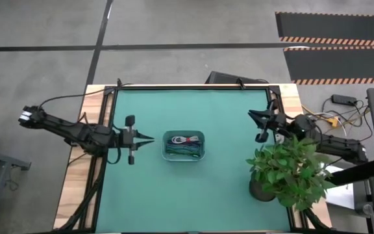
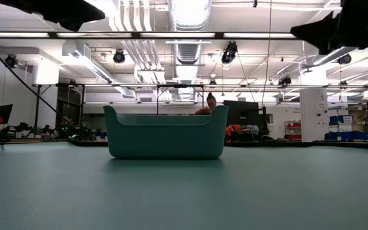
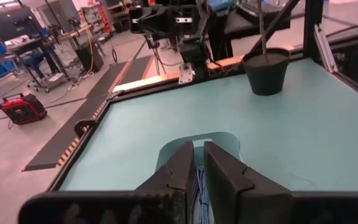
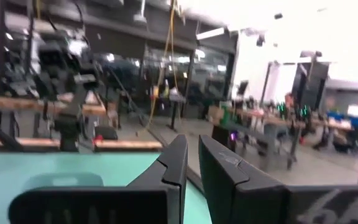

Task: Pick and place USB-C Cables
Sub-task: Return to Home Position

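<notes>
The USB-C cables [image 1: 182,143] lie in the tray [image 1: 203,151] at the middle of the counter [image 1: 174,192]. The left hand [image 1: 149,138], just beside the tray, and the right hand [image 1: 252,116], well apart from it, are both pinched together and empty. Each should retreat high and clear of the tray

No writing, label, brand or number can be read in any view. Pale marks [image 4: 347,208] on the right gripper [image 4: 191,146] body are too blurred to read.
</notes>
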`<action>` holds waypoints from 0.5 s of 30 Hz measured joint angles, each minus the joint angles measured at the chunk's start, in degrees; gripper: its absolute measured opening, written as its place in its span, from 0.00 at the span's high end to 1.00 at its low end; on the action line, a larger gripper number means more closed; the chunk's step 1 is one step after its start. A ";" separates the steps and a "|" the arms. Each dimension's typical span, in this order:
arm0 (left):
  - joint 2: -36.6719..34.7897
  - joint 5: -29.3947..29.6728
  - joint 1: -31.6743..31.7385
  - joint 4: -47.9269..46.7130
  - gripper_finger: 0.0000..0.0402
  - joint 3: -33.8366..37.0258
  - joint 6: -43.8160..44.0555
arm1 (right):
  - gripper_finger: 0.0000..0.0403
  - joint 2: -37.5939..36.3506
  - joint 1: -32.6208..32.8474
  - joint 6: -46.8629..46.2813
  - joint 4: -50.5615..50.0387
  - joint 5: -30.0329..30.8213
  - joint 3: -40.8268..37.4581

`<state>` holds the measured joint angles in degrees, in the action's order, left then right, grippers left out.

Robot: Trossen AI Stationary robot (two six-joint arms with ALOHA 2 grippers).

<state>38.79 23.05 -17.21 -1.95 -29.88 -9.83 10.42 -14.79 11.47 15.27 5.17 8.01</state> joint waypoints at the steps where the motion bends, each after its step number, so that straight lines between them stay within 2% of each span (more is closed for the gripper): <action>1: -1.12 0.00 0.00 0.09 0.95 0.61 -0.02 | 0.92 -0.69 0.00 0.16 0.15 -0.42 -0.38; 15: -17.53 1.44 0.00 0.61 0.95 10.66 0.41 | 0.92 -10.39 0.00 1.13 -0.70 -1.16 -7.30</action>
<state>21.26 24.49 -17.21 -1.34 -19.22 -9.42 0.03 -14.79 12.60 14.57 4.01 0.71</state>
